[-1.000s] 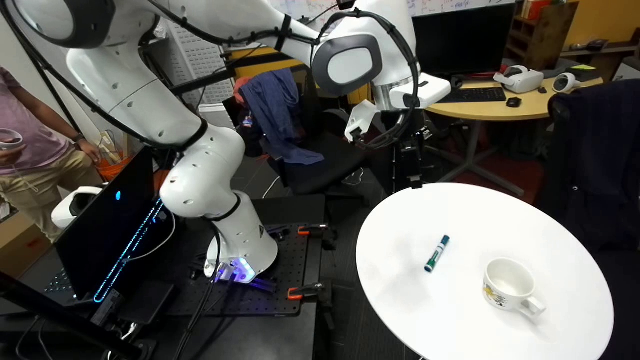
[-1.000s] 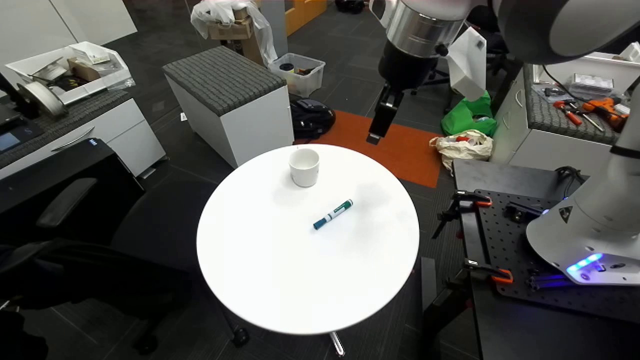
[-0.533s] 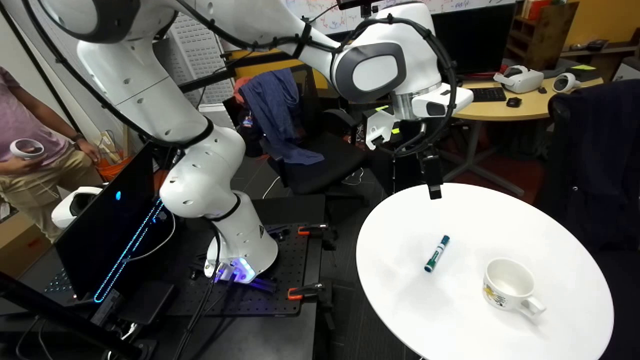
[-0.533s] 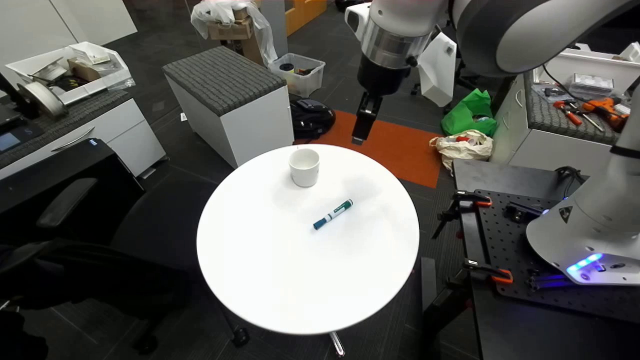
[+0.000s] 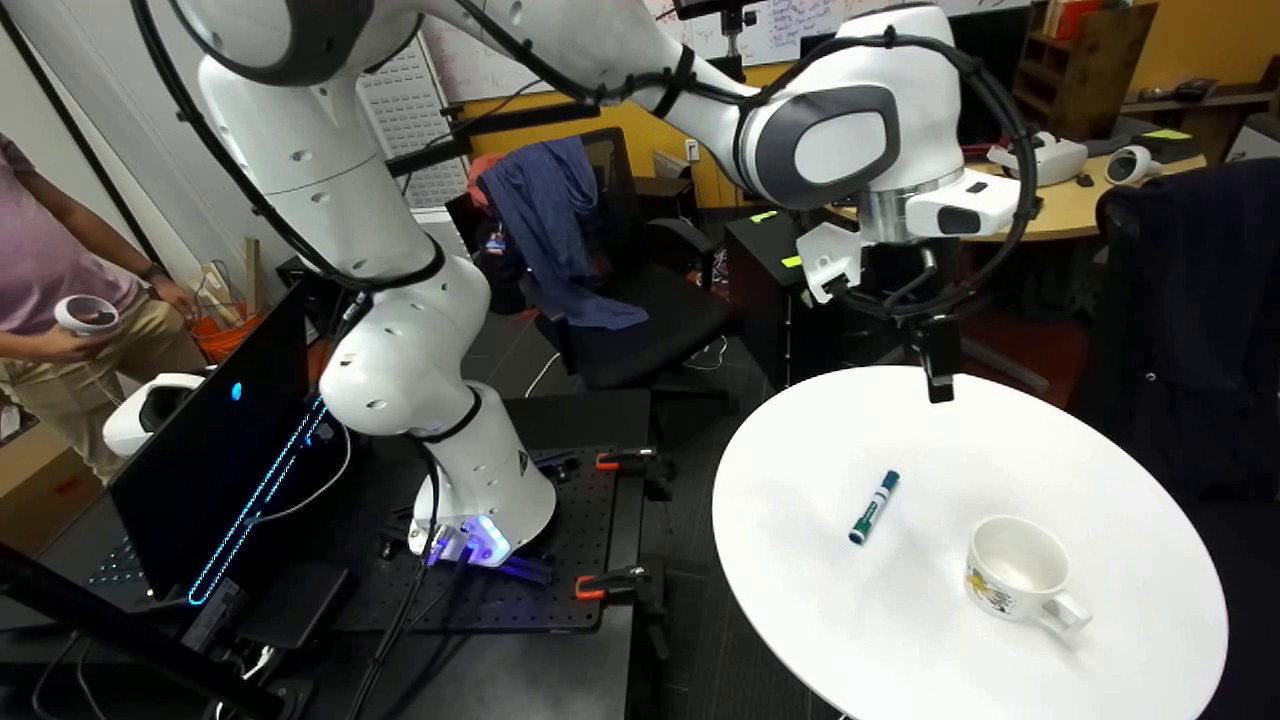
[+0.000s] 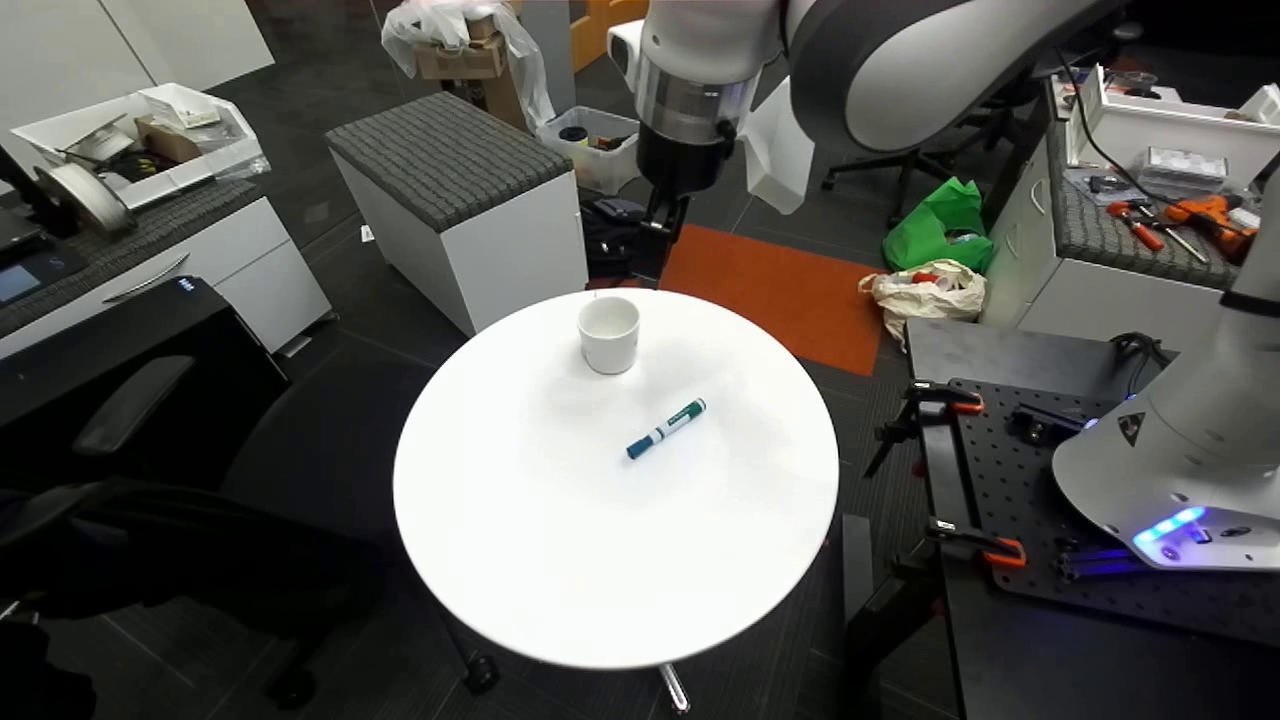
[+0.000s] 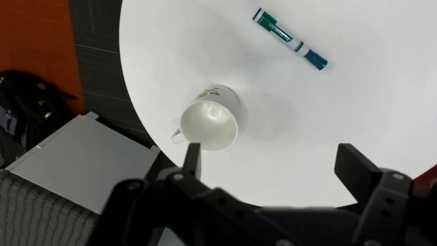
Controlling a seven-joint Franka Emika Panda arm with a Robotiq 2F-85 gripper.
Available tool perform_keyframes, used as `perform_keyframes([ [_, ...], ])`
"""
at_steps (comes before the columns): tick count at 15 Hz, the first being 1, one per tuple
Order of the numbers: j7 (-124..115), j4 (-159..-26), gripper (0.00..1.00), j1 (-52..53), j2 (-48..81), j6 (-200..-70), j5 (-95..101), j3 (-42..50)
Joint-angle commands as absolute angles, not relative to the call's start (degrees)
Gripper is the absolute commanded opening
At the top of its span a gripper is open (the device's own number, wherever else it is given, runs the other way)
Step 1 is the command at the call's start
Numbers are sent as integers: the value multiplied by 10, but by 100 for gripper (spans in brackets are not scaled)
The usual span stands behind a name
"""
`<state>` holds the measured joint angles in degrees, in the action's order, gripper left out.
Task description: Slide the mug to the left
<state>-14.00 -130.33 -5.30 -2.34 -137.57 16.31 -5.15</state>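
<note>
The white mug [image 5: 1018,568] stands upright on the round white table [image 5: 800,610], its handle toward the table's edge. It also shows in an exterior view [image 6: 608,342], where the handle is hidden. In the wrist view the mug [image 7: 209,124] is left of centre, with its opening toward the camera and its handle at lower left. My gripper [image 7: 269,150] is open and empty. Its left finger overlaps the mug's near rim in the wrist view. In an exterior view the gripper [image 5: 938,390] hangs above the table, beyond the mug and apart from it.
A green and blue marker [image 5: 874,508] lies on the table near the mug; it also shows in the wrist view [image 7: 290,39]. A grey-topped cabinet [image 6: 455,160] stands behind the table. A dark chair [image 5: 1190,300] stands close to the table's edge.
The arm and gripper have moved across, to the right in an exterior view and to the left in the opposite one, over the table on the mug's side. The mug and marker have not moved.
</note>
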Motion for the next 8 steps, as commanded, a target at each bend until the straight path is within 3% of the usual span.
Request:
perform_keyframes([
  [1,-154,-1245,100,-35,36,-1352,187,-30],
  [8,-139,-1208,100,-13,108,-1339,179,-2],
])
